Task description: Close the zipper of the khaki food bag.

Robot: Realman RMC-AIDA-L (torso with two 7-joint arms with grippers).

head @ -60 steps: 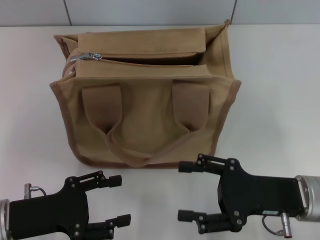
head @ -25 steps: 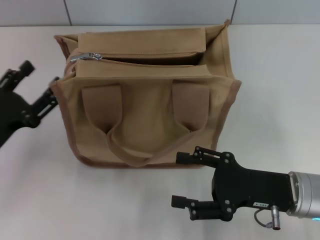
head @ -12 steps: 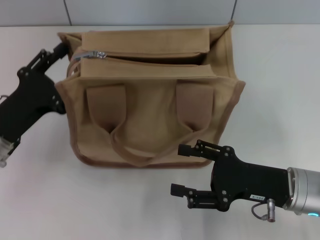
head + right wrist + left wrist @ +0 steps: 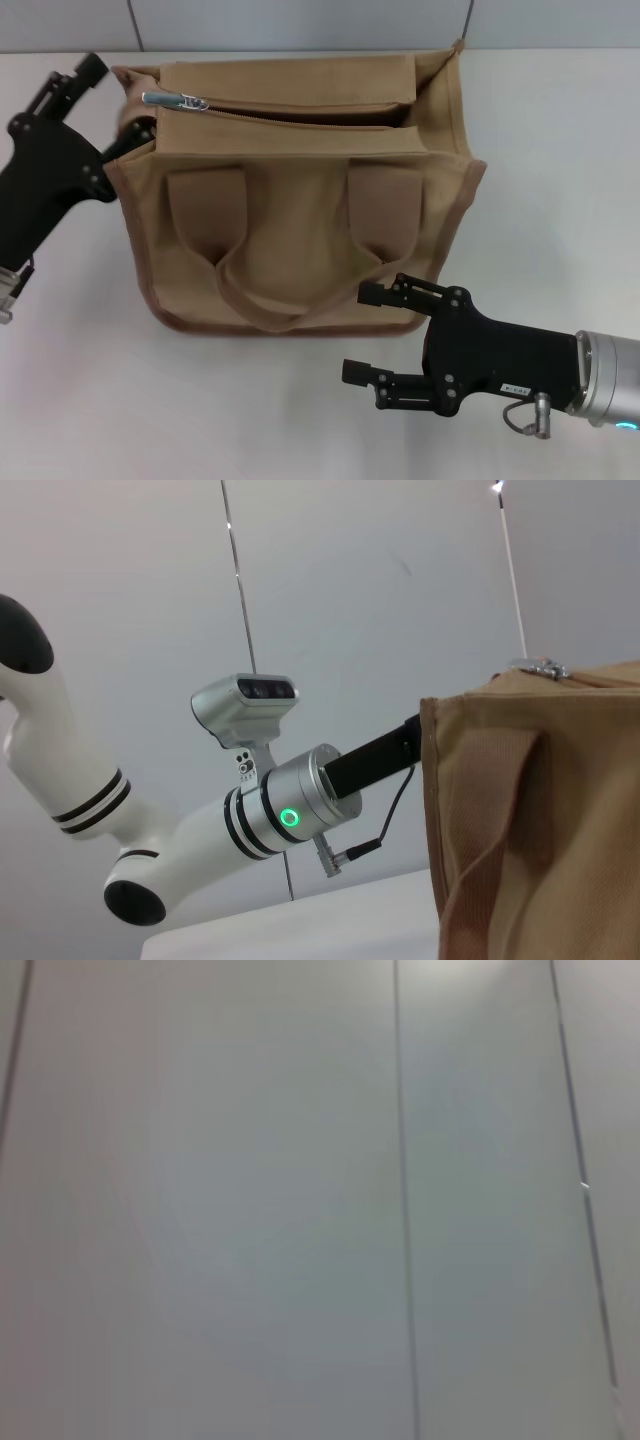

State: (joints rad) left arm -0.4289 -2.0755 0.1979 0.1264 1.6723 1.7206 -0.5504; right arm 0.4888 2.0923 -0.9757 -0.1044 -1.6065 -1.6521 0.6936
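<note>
Khaki food bag (image 4: 300, 200) sitting on the white bench (image 4: 560, 150), its zipper (image 4: 172, 99) pull lying at the left end; left hand (image 4: 105, 105) spreading open against the bag's left corner, one finger partly hidden; right hand (image 4: 378, 335) hovering open in front

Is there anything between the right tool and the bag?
No. In the head view, the right tool's upper finger overlaps the lower front of the bag.

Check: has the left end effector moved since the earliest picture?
Yes. The left end effector has gone from the near table edge up to the bag's left top corner.
</note>
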